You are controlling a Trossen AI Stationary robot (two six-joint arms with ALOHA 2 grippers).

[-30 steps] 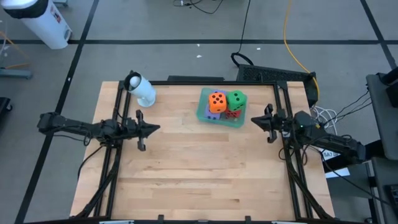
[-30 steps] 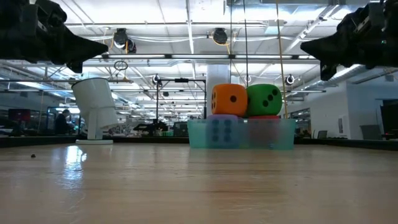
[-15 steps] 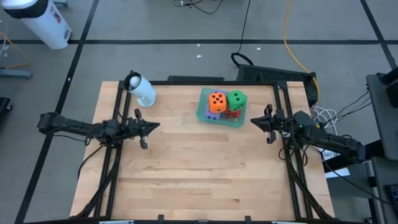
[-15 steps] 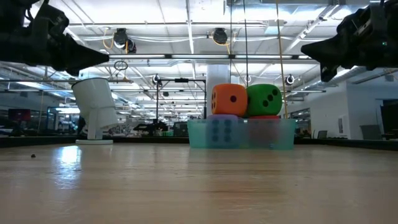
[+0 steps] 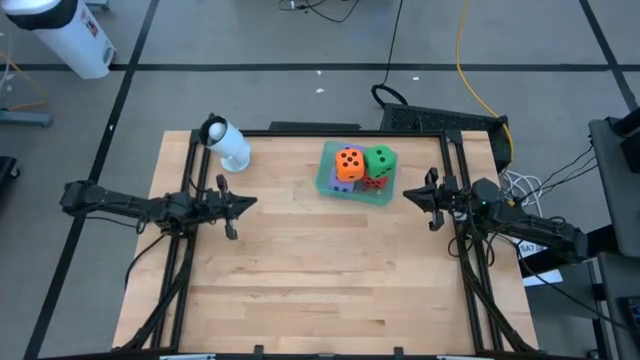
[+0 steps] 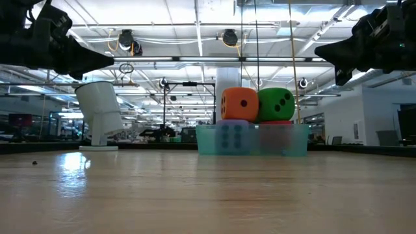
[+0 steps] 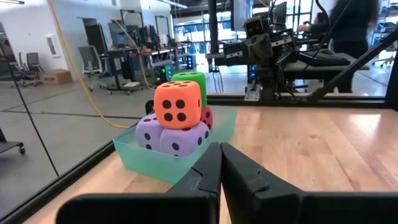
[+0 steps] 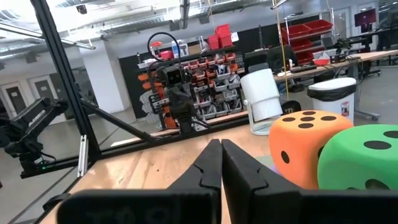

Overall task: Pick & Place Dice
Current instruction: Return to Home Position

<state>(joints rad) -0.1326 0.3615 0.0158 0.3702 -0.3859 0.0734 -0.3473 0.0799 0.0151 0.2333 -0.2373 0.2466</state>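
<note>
High view | dice (image 5: 349, 163) in tray (image 5: 326, 186) | left claw (image 5: 250, 204), right claw (image 5: 408, 196) at edges

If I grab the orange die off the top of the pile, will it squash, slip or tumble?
It probably squashes a little and weighs little: the orange die has rounded, foam-like edges. It sits perched on the purple dice, above the tray rim, so a sideways nudge may topple it.

Orange die (image 5: 349, 163) and green die (image 5: 380, 159) top the red die (image 5: 374, 183) and two purple dice (image 7: 179, 139) (all piled in the teal tray (image 7: 155, 167)).
</note>
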